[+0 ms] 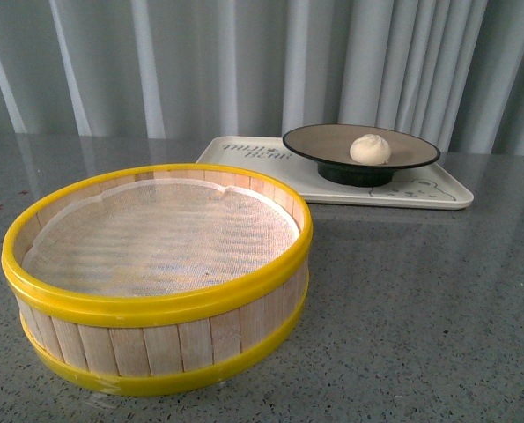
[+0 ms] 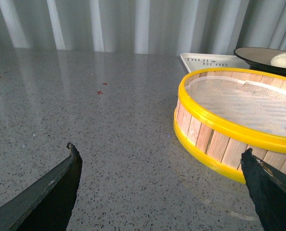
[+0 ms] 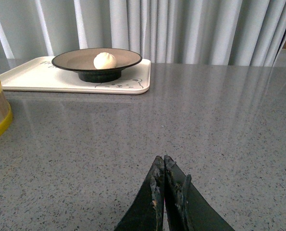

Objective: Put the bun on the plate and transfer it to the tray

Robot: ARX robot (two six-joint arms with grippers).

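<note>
Right wrist view: one cream-white pleated bun [image 3: 105, 60] on one black-rimmed tan plate [image 3: 70, 59] lies at eleven o'clock, well apart from the pressed-together right claw [image 3: 163, 166]; left claw [image 2: 159, 161] spread.

left gripper [image 2: 159, 166]: jaws spread wide, empty | right gripper [image 3: 163, 166]: jaws pressed together, empty

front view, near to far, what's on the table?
steamer basket → tray → plate standing on the tray, with the bun on the plate.
</note>
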